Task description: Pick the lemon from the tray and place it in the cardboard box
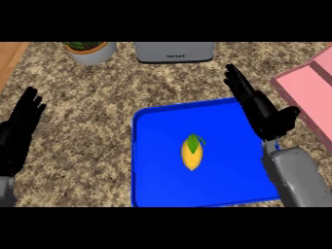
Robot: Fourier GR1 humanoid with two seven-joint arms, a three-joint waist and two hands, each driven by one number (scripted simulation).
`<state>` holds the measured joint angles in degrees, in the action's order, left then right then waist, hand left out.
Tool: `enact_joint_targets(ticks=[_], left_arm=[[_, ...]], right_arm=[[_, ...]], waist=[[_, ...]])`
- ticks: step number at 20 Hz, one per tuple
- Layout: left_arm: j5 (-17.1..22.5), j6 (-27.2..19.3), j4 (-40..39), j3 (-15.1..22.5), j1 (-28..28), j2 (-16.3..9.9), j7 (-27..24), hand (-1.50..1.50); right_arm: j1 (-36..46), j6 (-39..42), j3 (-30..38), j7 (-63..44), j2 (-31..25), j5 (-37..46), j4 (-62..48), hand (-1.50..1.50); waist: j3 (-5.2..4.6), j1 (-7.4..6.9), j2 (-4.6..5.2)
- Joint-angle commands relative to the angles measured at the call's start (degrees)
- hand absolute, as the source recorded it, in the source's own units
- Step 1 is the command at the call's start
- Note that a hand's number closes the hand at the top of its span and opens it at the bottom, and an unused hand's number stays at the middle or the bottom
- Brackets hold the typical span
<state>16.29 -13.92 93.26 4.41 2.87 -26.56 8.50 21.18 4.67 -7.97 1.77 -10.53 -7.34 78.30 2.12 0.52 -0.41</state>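
your lemon lies mid-tray, untouched, with the right robot hand open above the tray's right rim and the left robot hand resting open – reach carelessly and you risk rolling it away from the pink cardboard box.

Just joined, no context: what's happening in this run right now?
Nothing is being held yet. The lemon lies in the middle of the blue tray on the counter. The right hand is open with straight fingers over the tray's right edge, not touching the lemon. The left hand is open and resting near the left edge. The pink box, where the lemon should go, sits open at the right edge. A potted plant and a grey appliance stand at the back.
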Motion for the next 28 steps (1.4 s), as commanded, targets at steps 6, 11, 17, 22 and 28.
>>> enact_joint_targets(ticks=[6,11,17,22,28], left_arm=[[-8.9,6.9,2.4,5.2,5.1,-6.4,-7.7,0.00],[-8.8,9.4,-1.6,7.5,7.7,-3.5,-10.1,0.00],[-9.2,11.0,-0.1,9.1,7.4,-2.1,-10.3,0.00],[-7.8,15.1,-2.1,7.2,7.7,-3.6,-13.7,0.00],[-9.6,14.4,-5.3,6.7,9.4,-2.9,-14.4,0.00]], right_arm=[[9.3,-11.0,1.3,-7.2,-9.4,14.9,18.1,-1.50],[2.8,-10.5,-6.6,-20.3,-16.2,29.2,27.2,-1.50],[-1.0,-1.3,-12.5,-23.4,-24.4,37.6,37.6,-1.50],[4.7,9.7,-20.4,-36.4,-23.6,42.3,38.7,-1.50],[11.1,26.7,-30.3,-51.5,-18.7,40.2,39.2,-1.50]], waist=[[-2.63,5.05,-1.95],[-2.38,4.05,-0.39],[-2.22,1.04,-0.03],[-2.34,-0.69,0.16],[-2.44,-1.03,0.26]])
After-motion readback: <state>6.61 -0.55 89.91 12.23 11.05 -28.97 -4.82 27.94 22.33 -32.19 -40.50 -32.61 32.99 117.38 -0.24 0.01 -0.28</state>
